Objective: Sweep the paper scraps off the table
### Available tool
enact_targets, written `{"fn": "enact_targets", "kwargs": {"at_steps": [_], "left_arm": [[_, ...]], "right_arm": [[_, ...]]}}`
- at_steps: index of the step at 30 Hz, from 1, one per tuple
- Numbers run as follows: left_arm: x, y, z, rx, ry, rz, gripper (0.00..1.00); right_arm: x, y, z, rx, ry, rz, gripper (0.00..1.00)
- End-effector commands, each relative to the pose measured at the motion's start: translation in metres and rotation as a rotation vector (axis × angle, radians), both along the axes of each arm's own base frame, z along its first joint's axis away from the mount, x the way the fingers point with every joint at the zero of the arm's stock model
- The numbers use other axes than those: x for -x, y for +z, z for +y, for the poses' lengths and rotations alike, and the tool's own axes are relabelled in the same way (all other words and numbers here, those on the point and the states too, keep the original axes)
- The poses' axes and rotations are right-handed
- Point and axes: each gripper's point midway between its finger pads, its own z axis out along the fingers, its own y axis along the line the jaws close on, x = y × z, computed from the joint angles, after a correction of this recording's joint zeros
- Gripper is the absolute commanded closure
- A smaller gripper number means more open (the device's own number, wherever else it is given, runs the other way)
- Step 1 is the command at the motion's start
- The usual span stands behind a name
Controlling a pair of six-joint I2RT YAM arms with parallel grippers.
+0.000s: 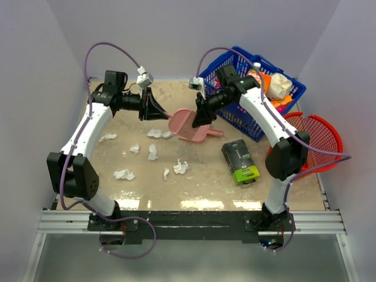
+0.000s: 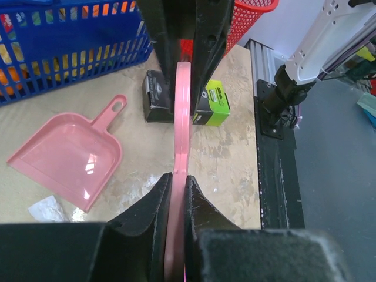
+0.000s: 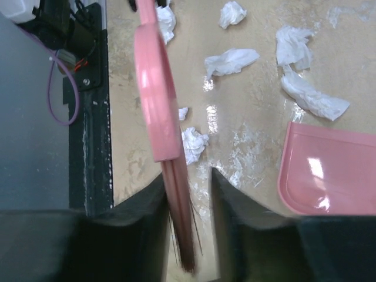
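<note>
Pinching handle of pink hand brush [image 2: 183,117] in left fingers [image 2: 155,202]; slack, narrowly parted right gripper [image 3: 188,179] round bristle end. Paper scraps [image 3: 232,59] on table [image 3: 252,111] beneath left fingers, brush axis spanning both; left nearer.

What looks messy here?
White paper scraps lie scattered over the table, left of and in front of the pink dustpan, which looks empty. Nothing else looks broken or spilled.
</note>
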Motion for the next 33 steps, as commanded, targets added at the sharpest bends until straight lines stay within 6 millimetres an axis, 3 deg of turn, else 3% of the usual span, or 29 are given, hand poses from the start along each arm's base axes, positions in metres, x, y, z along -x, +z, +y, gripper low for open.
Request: {"fn": "enact_targets", "kwargs": {"at_steps": [1,2,3,5,6,7,8,10,11,15,18,19,23,25,26,33], "left_arm": [[0.006,-0.006,0.004,-0.026,0.001,-0.002,1.0],[0.009,-0.01,0.009,-0.051,0.018,0.024,1.0],[0.009,-0.012,0.014,-0.071,0.031,0.017,1.0],[0.005,-0.018,0.031,-0.131,0.094,-0.01,1.0],[0.004,-0.024,0.043,-0.157,0.156,0.016,1.0],[-0.006,-0.025,0.05,-0.17,0.209,-0.014,1.0],[-0.007,-0.038,0.056,-0.191,0.26,0.019,1.0],[-0.02,-0.036,0.07,-0.226,0.384,-0.031,1.0],[-0.021,-0.047,0.075,-0.247,0.426,-0.017,1.0],[-0.045,-0.041,0.112,-0.353,0.718,-0.065,1.0],[-0.067,-0.022,0.146,-0.409,0.919,-0.151,1.0],[-0.071,-0.014,0.153,-0.411,0.962,-0.17,1.0],[-0.076,0.011,0.159,-0.389,1.019,-0.216,1.0],[-0.077,0.01,0.159,-0.383,1.028,-0.188,1.0],[-0.077,0.01,0.157,-0.376,1.02,-0.185,1.0],[-0.093,0.006,0.189,-0.339,1.105,-0.153,1.0]], "right_arm": [[-0.017,0.009,0.001,0.013,-0.062,-0.069,0.52],[-0.018,0.014,-0.004,0.02,-0.084,-0.095,0.47],[-0.027,0.016,-0.01,0.041,-0.125,-0.132,0.32],[-0.034,0.027,-0.018,0.054,-0.203,-0.182,0.21],[-0.044,0.023,-0.027,0.102,-0.276,-0.207,0.15],[-0.046,0.026,-0.033,0.112,-0.316,-0.212,0.13],[-0.045,0.026,-0.04,0.117,-0.339,-0.232,0.13],[-0.047,0.007,-0.052,0.178,-0.385,-0.241,0.12],[-0.05,0.004,-0.055,0.193,-0.403,-0.249,0.13],[-0.057,-0.027,-0.062,0.299,-0.386,-0.235,0.17],[-0.075,-0.031,-0.06,0.336,-0.348,-0.321,0.18],[-0.084,-0.041,-0.057,0.365,-0.315,-0.356,0.18],[-0.103,-0.071,-0.047,0.492,-0.251,-0.488,0.2],[-0.11,-0.076,-0.044,0.543,-0.247,-0.521,0.21],[-0.104,-0.093,-0.042,0.591,-0.211,-0.496,0.21],[-0.104,-0.127,-0.074,0.792,-0.192,-0.52,0.24]]}}
